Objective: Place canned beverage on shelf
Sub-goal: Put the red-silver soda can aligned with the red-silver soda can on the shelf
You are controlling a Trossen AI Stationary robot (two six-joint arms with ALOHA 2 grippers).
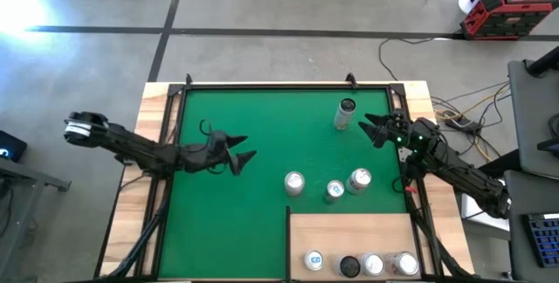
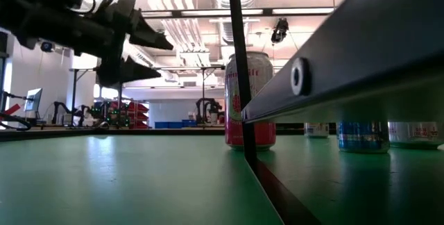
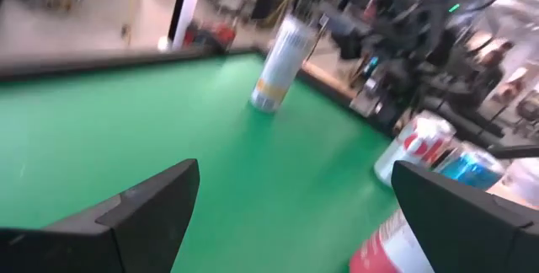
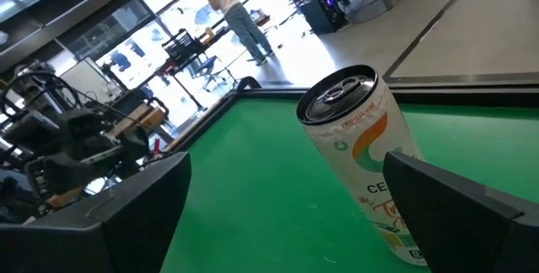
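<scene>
A tall white can (image 1: pixel 345 113) is seen standing upright on the green mat (image 1: pixel 253 222), just in front of the right gripper (image 1: pixel 370 127), whose fingers are spread apart and empty. The left gripper (image 1: pixel 242 148) is held over the mat's left-centre, fingers likewise apart. Three cans (image 1: pixel 334 189) stand near the shelf (image 1: pixel 349 231), on which four more cans (image 1: pixel 373 265) are set.

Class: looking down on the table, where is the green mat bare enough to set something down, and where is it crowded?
Bare: the green mat left of the shelf, below the left gripper, and its far strip. Crowded: three cans before the shelf, four cans on its near edge, tall can by the right gripper.
</scene>
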